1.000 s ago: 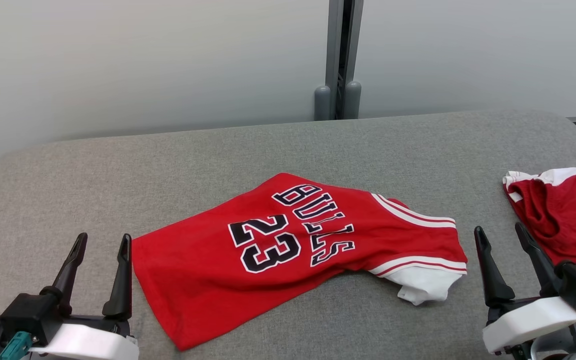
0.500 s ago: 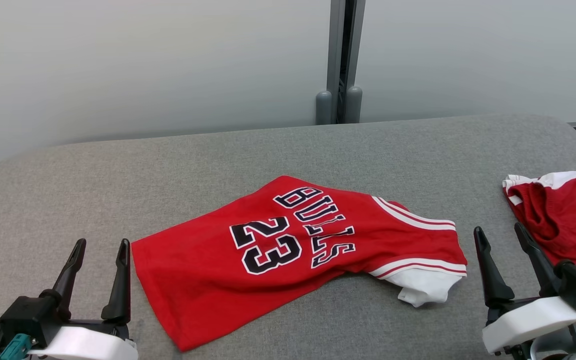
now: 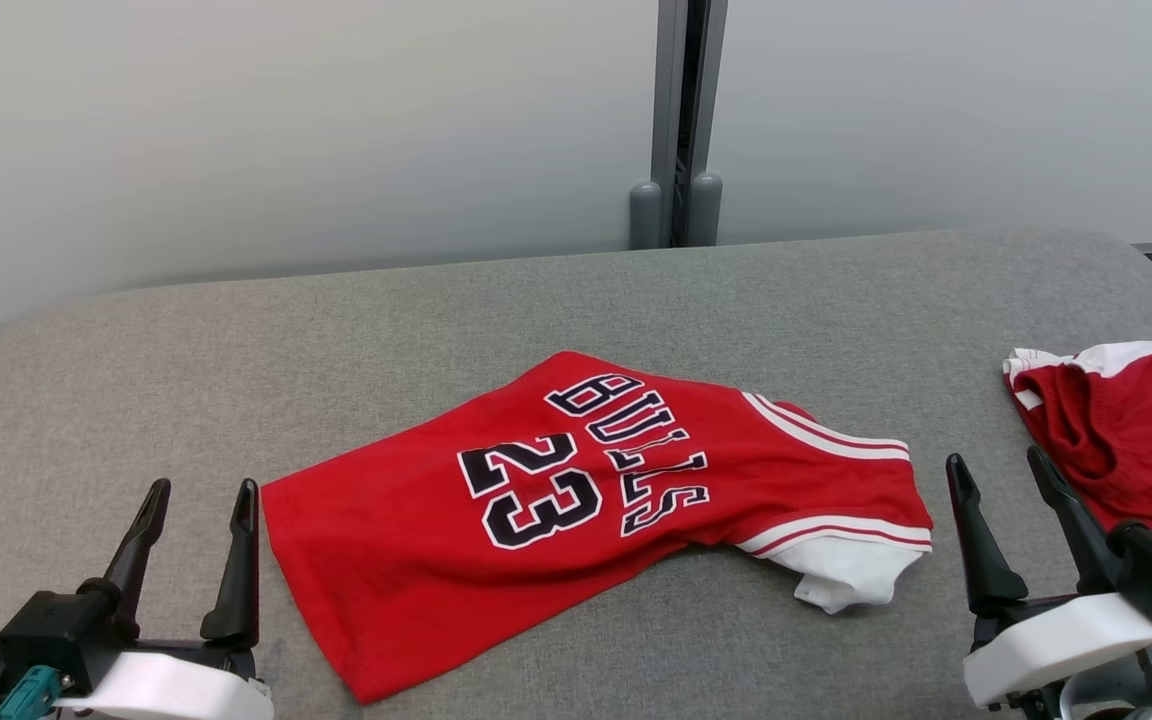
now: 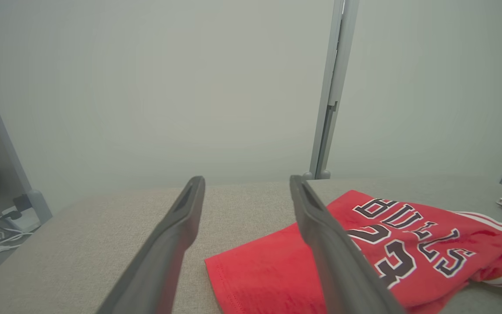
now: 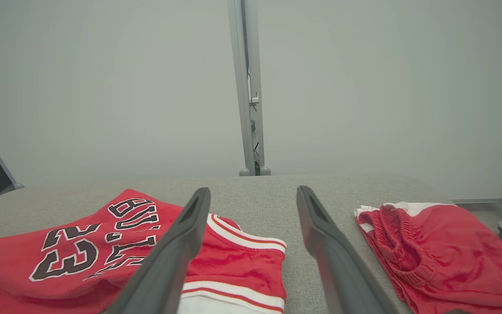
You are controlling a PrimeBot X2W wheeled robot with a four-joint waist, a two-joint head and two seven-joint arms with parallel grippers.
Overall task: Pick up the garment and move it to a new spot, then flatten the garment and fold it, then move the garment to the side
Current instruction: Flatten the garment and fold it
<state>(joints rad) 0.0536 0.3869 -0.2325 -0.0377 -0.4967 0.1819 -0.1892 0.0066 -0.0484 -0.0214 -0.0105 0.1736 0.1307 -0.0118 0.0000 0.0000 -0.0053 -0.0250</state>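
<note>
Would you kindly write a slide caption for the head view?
Red Bulls 23 jersey lies on grey fabric surface between open left gripper and open right gripper.

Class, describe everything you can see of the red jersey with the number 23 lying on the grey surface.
The jersey is red cloth with BULLS and 23 in black letters edged white, and white-and-red striped trim at its right end, where a white layer pokes out. It lies slanted, mostly flat with mild wrinkles, on the grey padded surface. The left gripper and right gripper stand open at either side, clear of it.
</note>
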